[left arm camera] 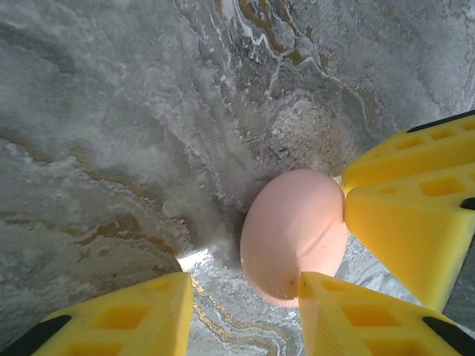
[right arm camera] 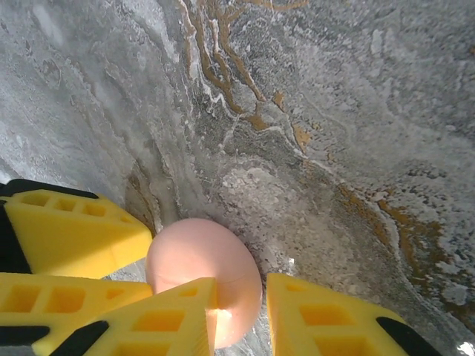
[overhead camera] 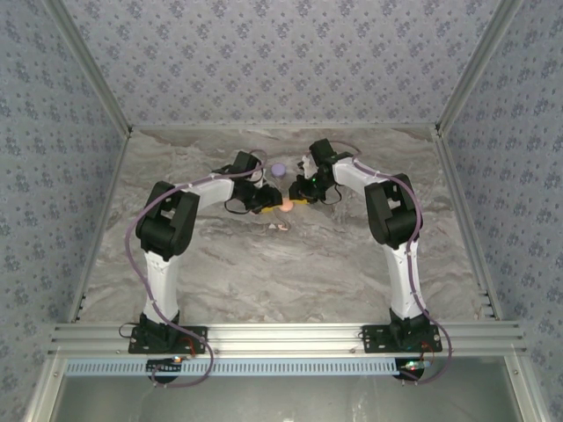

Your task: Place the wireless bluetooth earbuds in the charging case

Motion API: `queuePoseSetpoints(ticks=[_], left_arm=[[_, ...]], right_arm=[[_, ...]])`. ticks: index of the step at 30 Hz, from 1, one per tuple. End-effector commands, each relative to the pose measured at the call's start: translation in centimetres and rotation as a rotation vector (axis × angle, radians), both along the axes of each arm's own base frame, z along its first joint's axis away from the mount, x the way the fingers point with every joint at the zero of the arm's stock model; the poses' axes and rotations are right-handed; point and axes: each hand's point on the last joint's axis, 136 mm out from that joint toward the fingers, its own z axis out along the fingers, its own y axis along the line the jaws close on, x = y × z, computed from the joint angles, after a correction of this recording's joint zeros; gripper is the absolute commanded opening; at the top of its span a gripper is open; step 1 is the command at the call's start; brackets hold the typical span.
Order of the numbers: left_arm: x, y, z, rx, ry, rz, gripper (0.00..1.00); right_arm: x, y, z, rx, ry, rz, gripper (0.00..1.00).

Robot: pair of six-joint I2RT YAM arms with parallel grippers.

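The pink round charging case (overhead camera: 288, 204) lies on the marble table, its seam showing, and both grippers meet at it. In the left wrist view the case (left arm camera: 297, 233) rests against the right fingertip (left arm camera: 326, 297) of my left gripper (left arm camera: 241, 293). That gripper is open, with the case partly between its fingers. My right gripper (right arm camera: 242, 285) has its jaws narrowly open around the rim of the case (right arm camera: 193, 256), and a thin gap is left at the right finger (right arm camera: 326, 319). Tiny pinkish-white earbuds (overhead camera: 280, 226) lie just in front of the grippers.
A round purple case (overhead camera: 279, 170) sits behind the grippers on the marble table (overhead camera: 290, 272). Patterned walls close in the back and both sides. A metal rail (overhead camera: 281, 336) runs along the near edge by the arm bases.
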Motion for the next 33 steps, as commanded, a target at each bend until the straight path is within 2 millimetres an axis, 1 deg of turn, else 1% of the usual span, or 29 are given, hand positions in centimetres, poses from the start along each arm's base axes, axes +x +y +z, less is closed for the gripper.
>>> queuePoseSetpoints(ticks=[1,12,17,26,33], left_arm=[[-0.5,-0.9,-0.5,-0.026,0.022,-0.013,0.42],[-0.3,-2.0,-1.0,-0.065,0.034,0.01,0.42],[-0.1,-2.2,-1.2,-0.081,0.033,0.038,0.4],[0.7,-2.5,-0.3,-0.14,-0.002,0.093,0.36],[0.9,-2.6,0.1,-0.156,-0.01,0.104,0.35]], right_arm=[[-0.7,-0.1,-1.1,-0.005,0.042,-0.012,0.26],[-1.5,-0.4,-1.6,0.002,0.059,-0.031,0.24],[-1.8,-0.5,-1.6,0.007,0.066,-0.04,0.24],[-2.5,-0.9,-1.5,0.027,0.079,-0.063,0.23],[-2.6,-0.9,-1.3,0.042,0.08,-0.071,0.23]])
